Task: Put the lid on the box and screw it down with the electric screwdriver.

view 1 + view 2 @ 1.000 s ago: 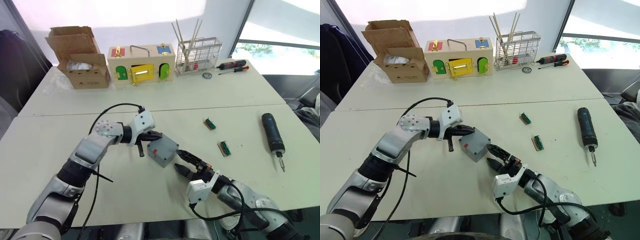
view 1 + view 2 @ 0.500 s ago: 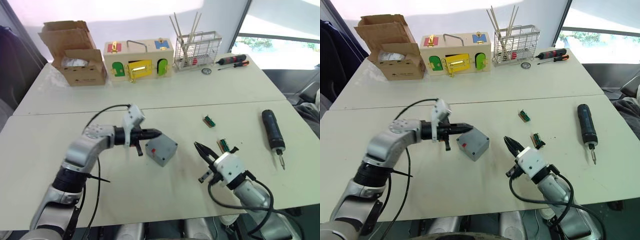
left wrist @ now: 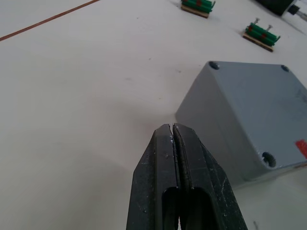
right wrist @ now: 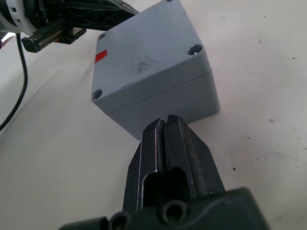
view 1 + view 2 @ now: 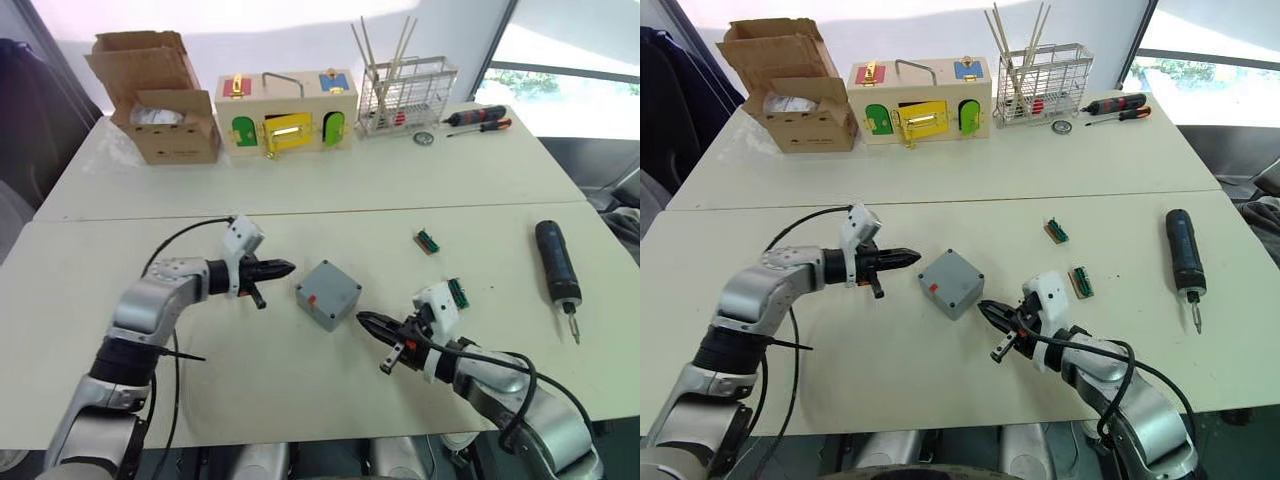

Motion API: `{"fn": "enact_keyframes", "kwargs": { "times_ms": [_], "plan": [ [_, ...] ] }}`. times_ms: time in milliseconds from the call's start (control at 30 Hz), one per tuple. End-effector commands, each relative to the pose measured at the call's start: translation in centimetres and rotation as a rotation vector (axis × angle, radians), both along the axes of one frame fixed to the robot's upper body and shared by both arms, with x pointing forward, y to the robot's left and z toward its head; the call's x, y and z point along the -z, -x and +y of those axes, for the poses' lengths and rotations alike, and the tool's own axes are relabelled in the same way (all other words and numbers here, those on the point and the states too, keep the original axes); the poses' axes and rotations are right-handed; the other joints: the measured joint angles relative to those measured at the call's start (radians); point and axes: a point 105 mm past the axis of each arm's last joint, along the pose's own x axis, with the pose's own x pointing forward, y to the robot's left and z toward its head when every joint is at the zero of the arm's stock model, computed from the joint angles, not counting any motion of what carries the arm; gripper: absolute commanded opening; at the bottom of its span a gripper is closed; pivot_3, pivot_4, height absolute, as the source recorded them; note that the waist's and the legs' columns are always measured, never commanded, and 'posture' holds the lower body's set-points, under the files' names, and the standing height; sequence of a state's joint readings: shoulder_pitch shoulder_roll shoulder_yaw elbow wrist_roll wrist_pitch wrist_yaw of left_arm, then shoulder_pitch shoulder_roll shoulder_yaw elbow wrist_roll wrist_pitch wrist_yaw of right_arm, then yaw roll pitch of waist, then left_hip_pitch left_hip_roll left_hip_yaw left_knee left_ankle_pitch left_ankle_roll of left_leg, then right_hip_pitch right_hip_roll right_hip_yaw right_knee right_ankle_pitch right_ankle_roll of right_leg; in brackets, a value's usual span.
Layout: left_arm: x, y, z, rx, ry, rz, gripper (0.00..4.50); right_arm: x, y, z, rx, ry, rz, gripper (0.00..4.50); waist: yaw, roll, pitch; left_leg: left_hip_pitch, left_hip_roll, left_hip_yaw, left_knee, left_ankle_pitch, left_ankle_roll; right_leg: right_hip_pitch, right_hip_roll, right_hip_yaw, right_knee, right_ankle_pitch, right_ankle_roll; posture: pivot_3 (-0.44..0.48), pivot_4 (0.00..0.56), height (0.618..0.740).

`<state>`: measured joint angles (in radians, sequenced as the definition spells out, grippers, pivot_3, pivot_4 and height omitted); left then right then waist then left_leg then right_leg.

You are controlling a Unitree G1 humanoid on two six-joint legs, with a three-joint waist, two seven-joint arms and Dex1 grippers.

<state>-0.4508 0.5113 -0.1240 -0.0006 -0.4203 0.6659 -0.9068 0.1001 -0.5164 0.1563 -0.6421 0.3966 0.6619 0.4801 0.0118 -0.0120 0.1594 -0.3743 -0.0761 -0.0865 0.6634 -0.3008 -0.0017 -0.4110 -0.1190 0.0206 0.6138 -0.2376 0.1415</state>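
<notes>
box (image 5: 328, 293) sat mid-table with the lid (image 4: 144, 57) already on, both claws pinched together and empty, left gripper (image 5: 288, 267) and right gripper (image 5: 363, 320) flanking it; you should have fetched the electric screwdriver (image 5: 555, 268), far right

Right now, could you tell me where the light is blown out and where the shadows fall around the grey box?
Head views: window and back wall wash out white. Right wrist view: the box has a darker near side. Left wrist view: a soft shadow at its base near the left gripper.
</notes>
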Motion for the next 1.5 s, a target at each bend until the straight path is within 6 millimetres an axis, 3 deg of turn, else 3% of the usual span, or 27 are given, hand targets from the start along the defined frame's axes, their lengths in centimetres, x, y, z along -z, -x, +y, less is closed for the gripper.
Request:
{"fn": "enact_keyframes", "kwargs": {
  "times_ms": [33,367,600,767,967,1133,1233,1300,1367,1500],
  "plan": [
    [0.2,1.0,-0.8,0.042,-0.019,-0.019,0.00,-0.2,0.0,0.5,-0.016,-0.012,-0.005,0.05,-0.001,0.000,0.000,0.000,0.000,0.000,0.000,0.000,0.000,0.000,0.000,0.000,0.000,0.000,0.000,0.000,0.150,0.739],
    [1.6,3.1,-1.6,0.077,-0.035,0.015,0.00,-1.2,-4.9,0.2,0.125,-0.034,-0.130,0.05,-0.001,0.001,0.001,0.000,0.000,0.000,0.000,0.000,0.000,-0.001,0.000,0.000,0.000,0.000,0.000,0.000,0.150,0.739],
    [1.6,3.0,-2.5,0.061,-0.008,0.004,0.00,-1.2,-5.8,-0.1,0.121,-0.021,-0.143,0.05,-0.001,0.001,0.001,0.000,0.000,0.000,0.000,0.001,-0.001,-0.001,0.000,0.000,0.000,0.000,0.000,0.000,0.150,0.739],
    [1.6,2.2,-1.1,-0.002,-0.023,-0.009,0.00,-1.1,-5.6,-0.8,0.138,-0.015,-0.133,0.05,-0.002,0.002,0.001,0.000,0.000,0.000,0.000,0.001,-0.001,-0.001,0.000,0.000,0.000,0.000,0.000,0.000,0.150,0.739],
    [-1.5,1.2,2.3,-0.128,0.017,-0.099,0.00,-3.5,-4.1,-3.8,0.237,-0.074,-0.172,0.05,-0.001,0.003,0.002,-0.001,0.000,0.000,0.000,0.001,-0.001,-0.002,0.000,0.000,0.001,0.000,0.000,0.000,0.150,0.739],
    [-5.4,2.6,1.7,-0.071,0.119,-0.120,0.00,-5.7,-1.9,-6.3,0.329,-0.101,-0.237,0.05,0.000,0.003,0.002,-0.001,0.000,0.000,0.000,0.000,-0.001,-0.001,0.000,0.000,0.000,0.000,0.000,0.000,0.150,0.739],
    [-5.9,5.1,-0.2,0.050,0.125,-0.095,0.00,-5.9,-1.1,-8.7,0.451,-0.064,-0.275,0.96,0.000,0.003,0.002,-0.001,0.000,0.000,0.000,0.000,-0.001,-0.001,0.000,0.000,0.000,0.000,0.000,0.000,0.150,0.739],
    [-5.2,6.8,-1.7,0.134,0.089,-0.077,0.00,-5.2,-0.7,-10.4,0.535,-0.023,-0.261,1.96,0.000,0.003,0.002,-0.001,0.000,0.000,0.000,0.000,-0.001,-0.001,0.000,0.000,0.000,0.000,0.000,0.000,0.150,0.739],
    [-4.7,7.6,-2.7,0.173,0.081,-0.064,0.00,-4.6,-0.4,-11.3,0.585,-0.005,-0.248,3.01,-0.001,0.003,0.002,0.000,0.000,0.000,0.000,0.000,-0.001,0.000,0.000,0.000,0.000,0.000,0.000,0.000,0.150,0.739],
    [-3.9,8.4,-4.1,0.220,0.080,-0.044,0.00,-3.3,-0.6,-12.4,0.657,-0.016,-0.213,4.47,0.002,0.003,0.003,0.000,0.001,0.000,0.000,0.000,-0.001,0.000,0.000,0.000,0.000,0.000,0.000,0.000,0.150,0.739]
  ]
}}
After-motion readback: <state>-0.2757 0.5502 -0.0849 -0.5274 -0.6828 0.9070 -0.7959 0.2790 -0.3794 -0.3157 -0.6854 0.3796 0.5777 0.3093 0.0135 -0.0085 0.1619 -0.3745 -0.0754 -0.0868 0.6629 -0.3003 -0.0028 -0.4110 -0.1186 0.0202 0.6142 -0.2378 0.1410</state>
